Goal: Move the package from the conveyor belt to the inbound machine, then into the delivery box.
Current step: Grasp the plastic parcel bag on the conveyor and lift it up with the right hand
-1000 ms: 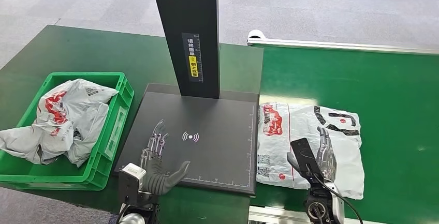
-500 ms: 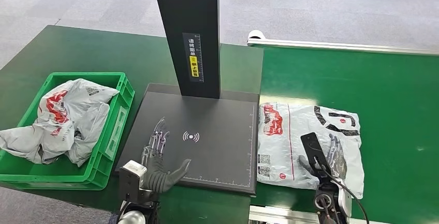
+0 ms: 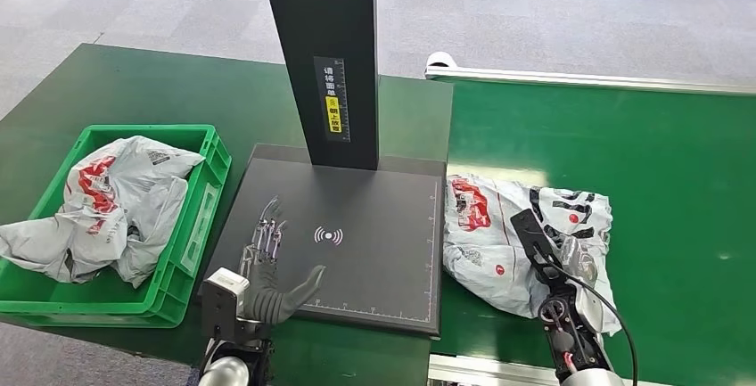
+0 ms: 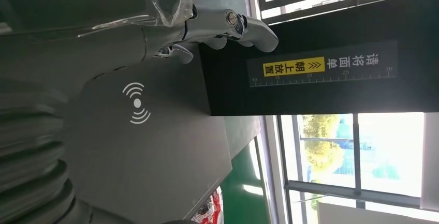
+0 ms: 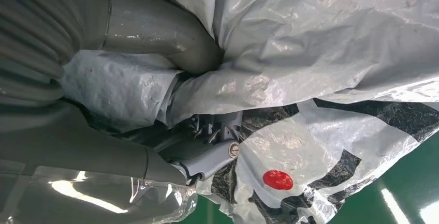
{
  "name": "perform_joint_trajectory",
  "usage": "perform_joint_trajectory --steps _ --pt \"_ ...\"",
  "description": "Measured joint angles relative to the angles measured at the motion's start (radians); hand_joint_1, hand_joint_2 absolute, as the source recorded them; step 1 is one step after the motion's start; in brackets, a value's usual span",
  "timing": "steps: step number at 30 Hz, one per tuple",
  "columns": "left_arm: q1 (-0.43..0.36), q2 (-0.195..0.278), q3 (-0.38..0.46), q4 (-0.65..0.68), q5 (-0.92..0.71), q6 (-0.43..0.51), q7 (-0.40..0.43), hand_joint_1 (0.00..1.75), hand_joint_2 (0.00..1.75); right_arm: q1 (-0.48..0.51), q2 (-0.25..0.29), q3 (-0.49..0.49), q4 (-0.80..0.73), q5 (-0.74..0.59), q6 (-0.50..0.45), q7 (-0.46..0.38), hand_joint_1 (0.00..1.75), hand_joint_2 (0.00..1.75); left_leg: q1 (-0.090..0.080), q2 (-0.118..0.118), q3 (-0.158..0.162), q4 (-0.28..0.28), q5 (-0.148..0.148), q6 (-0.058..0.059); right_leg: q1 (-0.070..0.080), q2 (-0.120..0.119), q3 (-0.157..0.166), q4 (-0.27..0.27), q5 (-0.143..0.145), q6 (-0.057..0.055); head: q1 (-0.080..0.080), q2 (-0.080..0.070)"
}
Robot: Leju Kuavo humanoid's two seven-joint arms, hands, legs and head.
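Observation:
A grey plastic package (image 3: 499, 234) with red and black print lies crumpled on the green conveyor belt (image 3: 642, 163), right of the black inbound machine plate (image 3: 357, 217). My right hand (image 3: 571, 257) grips the package's near right part; in the right wrist view its thumb (image 5: 155, 32) and fingers (image 5: 207, 157) dig into the bunched package (image 5: 321, 53). Over the plate's near left part my left hand (image 3: 267, 270) is held flat, fingers apart, holding nothing. In the left wrist view its fingers (image 4: 222, 25) reach toward the machine's black column (image 4: 321, 74).
A green delivery box (image 3: 192, 225) stands left of the plate, with grey packages (image 3: 107, 203) inside. The machine's tall black column (image 3: 325, 56) rises at the plate's far edge. A silver roller (image 3: 571, 77) ends the belt at the back. Grey floor lies beyond.
My right hand has closed on the package and bunched it up; the flat package is now crumpled and pulled in from the near right. The left hand has barely moved.

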Motion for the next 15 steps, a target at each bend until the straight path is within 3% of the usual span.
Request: perform_joint_trajectory --steps 9,15 --pt "0.000 0.000 0.003 -0.002 -0.001 0.000 0.000 0.00 1.75 -0.019 0.000 0.000 0.029 0.004 0.005 0.001 1.75 1.75 0.000 0.000 0.000 0.000 0.000 0.000 0.000 0.000 0.000 0.000 0.000 0.000 0.000 0.000" --pt "-0.003 0.000 0.005 -0.002 -0.001 0.000 0.000 0.00 1.75 -0.047 0.000 0.000 0.063 0.051 0.067 0.033 1.75 1.75 0.000 0.000 0.001 0.000 0.000 0.000 0.000 0.000 0.001 0.000 0.000 0.000 0.000 0.000"
